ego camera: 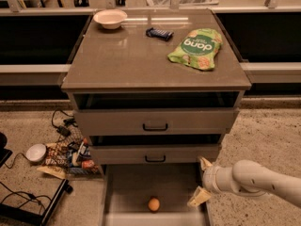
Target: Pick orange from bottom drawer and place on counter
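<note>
The orange (154,204) lies on the grey floor of the bottom drawer (127,192), which is pulled out, near its front middle. My gripper (202,181) is at the drawer's right edge, to the right of the orange and apart from it. Its two pale fingers (199,197) are spread open and hold nothing. The white arm reaches in from the right. The counter (141,55) is the glossy top of the cabinet above.
On the counter are a pale bowl (110,19), a dark wrapped bar (159,33) and a green snack bag (196,48). Two drawers with dark bar handles (155,126) sit above the open one. Cables and clutter (66,152) lie on the floor at the left.
</note>
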`<state>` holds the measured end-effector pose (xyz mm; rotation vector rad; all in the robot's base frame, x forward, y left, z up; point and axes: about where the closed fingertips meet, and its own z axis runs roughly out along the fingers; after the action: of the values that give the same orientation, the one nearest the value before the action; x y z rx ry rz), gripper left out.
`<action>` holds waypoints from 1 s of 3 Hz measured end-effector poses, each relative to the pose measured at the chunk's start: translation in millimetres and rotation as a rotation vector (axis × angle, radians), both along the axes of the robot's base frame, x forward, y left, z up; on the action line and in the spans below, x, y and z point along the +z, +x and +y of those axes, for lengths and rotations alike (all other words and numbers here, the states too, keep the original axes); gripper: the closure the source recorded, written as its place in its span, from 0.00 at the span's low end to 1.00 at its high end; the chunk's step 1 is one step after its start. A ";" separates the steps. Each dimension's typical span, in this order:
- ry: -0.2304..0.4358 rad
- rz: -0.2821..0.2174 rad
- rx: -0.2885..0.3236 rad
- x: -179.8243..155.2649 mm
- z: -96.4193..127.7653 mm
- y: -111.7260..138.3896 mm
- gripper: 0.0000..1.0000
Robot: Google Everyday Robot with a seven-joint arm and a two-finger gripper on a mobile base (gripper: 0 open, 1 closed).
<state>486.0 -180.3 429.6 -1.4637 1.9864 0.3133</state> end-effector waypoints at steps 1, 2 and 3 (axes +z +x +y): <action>0.000 0.000 0.000 0.0 0.0 0.0 0.00; 0.010 0.044 0.043 -35.2 22.3 2.3 0.00; 0.041 0.090 0.115 -93.4 59.3 2.9 0.00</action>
<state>488.9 -121.0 336.2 -1.5656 1.9571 0.4748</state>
